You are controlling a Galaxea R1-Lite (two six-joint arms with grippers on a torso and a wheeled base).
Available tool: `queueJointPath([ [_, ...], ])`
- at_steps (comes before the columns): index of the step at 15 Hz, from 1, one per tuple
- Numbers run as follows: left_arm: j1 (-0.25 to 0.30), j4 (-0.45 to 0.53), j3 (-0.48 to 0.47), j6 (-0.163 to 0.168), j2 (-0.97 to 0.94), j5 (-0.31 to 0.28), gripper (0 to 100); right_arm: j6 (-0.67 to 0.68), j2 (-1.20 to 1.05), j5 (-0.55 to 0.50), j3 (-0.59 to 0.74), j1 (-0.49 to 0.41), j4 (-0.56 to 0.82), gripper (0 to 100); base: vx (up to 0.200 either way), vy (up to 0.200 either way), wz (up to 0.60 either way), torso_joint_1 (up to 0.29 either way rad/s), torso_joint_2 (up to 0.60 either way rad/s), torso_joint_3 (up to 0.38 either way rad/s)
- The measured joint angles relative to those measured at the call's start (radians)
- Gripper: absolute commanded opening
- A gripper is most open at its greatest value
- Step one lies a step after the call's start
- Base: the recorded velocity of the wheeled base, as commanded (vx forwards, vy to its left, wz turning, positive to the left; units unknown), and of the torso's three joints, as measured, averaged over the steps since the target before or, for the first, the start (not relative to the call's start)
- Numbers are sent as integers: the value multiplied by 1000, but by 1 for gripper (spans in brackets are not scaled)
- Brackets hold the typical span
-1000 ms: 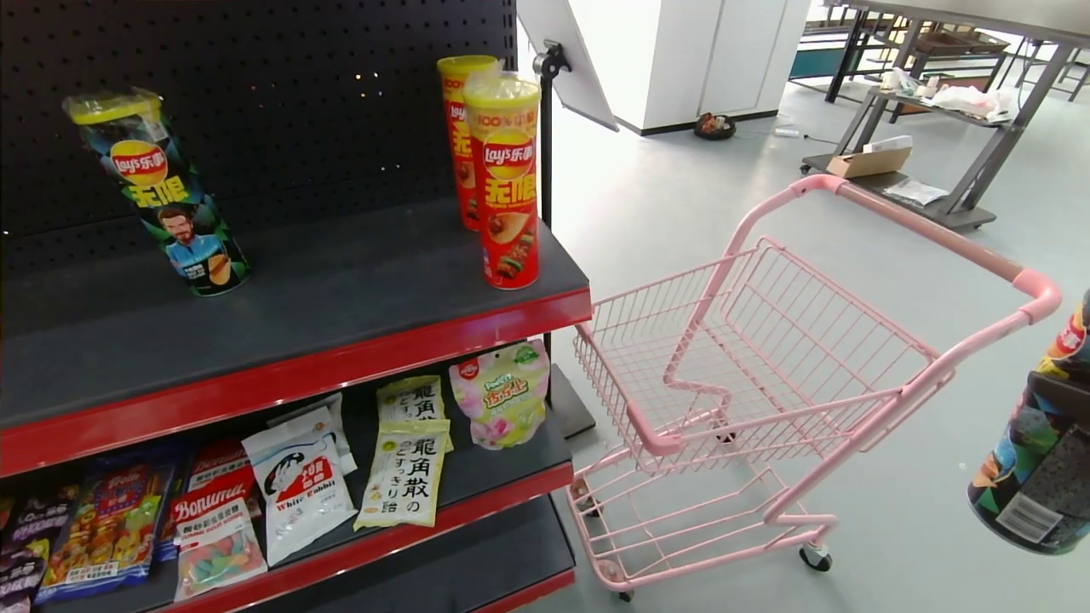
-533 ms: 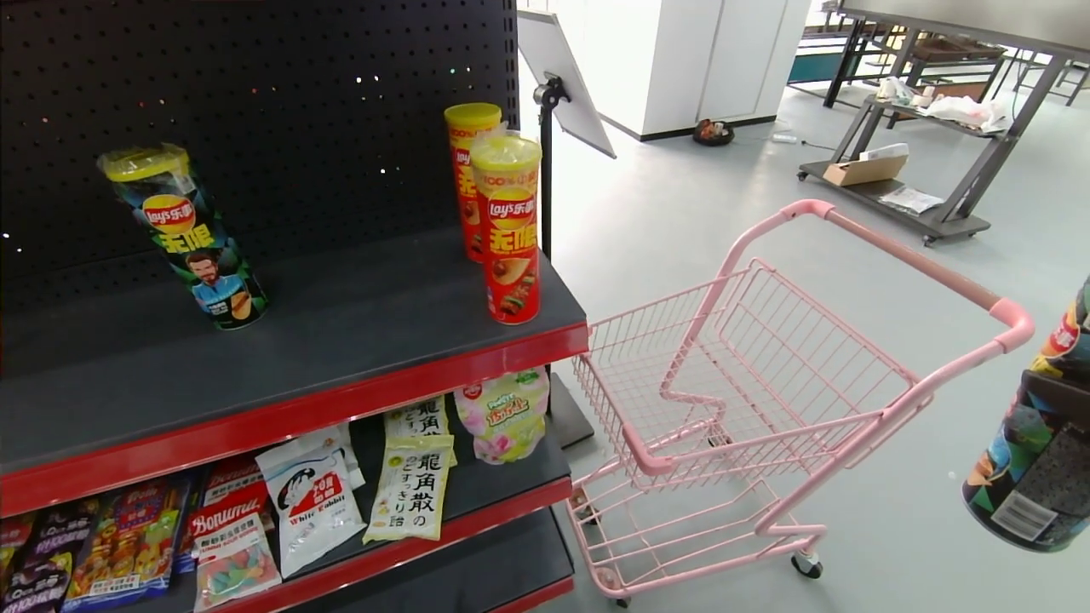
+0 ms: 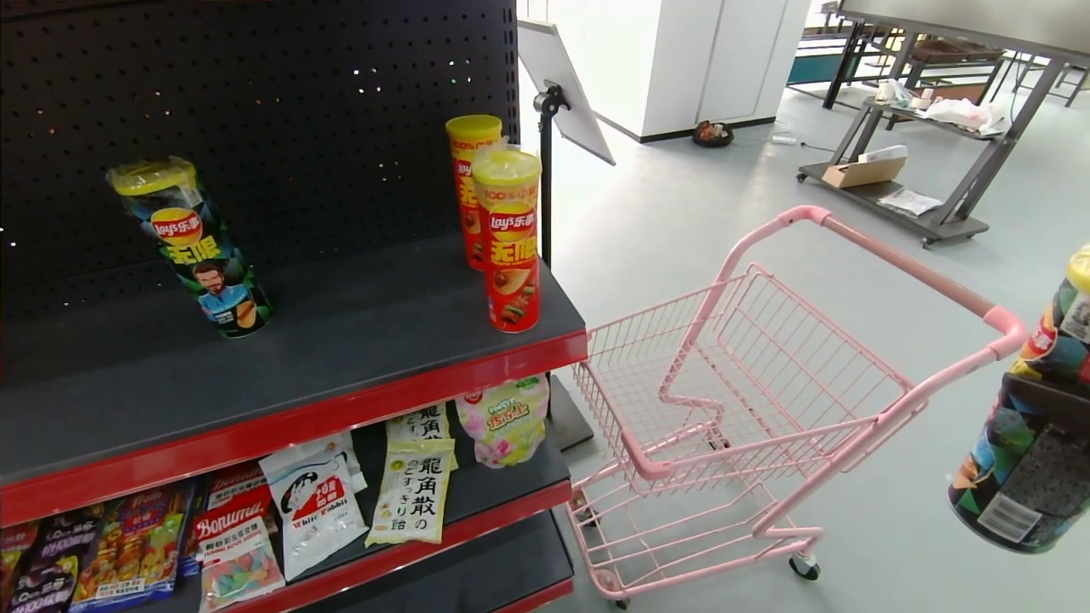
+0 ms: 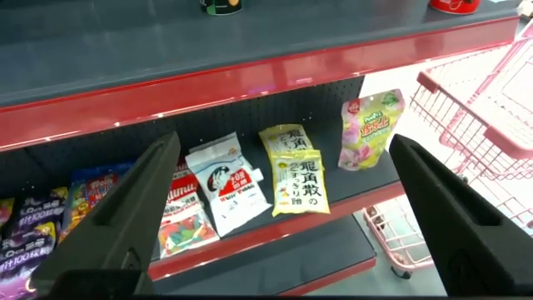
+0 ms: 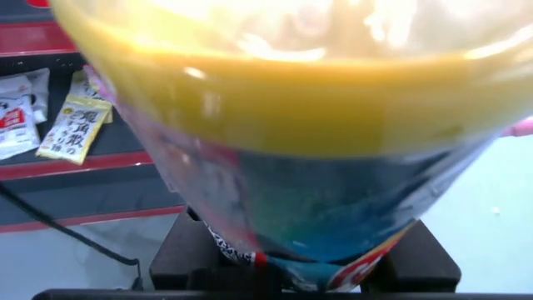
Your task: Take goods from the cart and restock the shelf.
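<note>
The left pincer (image 4: 283, 142) is hanging with its fingers (image 4: 125, 217) spread wide and gripping nothing, facing the lower shelf (image 4: 275, 242). On the upper shelf (image 3: 341, 340), a dark green chip can (image 3: 192, 247) is standing upright at the left, in front of the pegboard (image 3: 298, 111). Two red chip cans (image 3: 511, 243) are standing upright at the right end, one directly behind the other. Below them, on the lower shelf, a white snack bag (image 3: 315, 502), a yellow-white packet (image 3: 413, 489) and a pink-green pouch (image 3: 504, 417) are leaning side by side. The pink cart (image 3: 766, 383) is standing on the floor just beside the shelf's right end. Right of the cart's handle (image 3: 903, 264), well apart from the shelf, the right pincer (image 5: 304, 258) is clamping a dark patterned chip can (image 3: 1022, 426) around its lower body, yellow lid uppermost.
</note>
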Motion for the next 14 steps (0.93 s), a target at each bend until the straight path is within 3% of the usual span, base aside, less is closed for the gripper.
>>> queueJointPath([
  [7, 0, -1, 0, 0, 0, 0, 100, 0, 46, 57, -5, 53, -3, 0, 0, 0, 600, 7, 2, 1],
  [14, 0, -1, 0, 0, 0, 0, 100, 8, 59, 71, 30, 132, -38, 0, 0, 0, 0, 0, 0, 0],
])
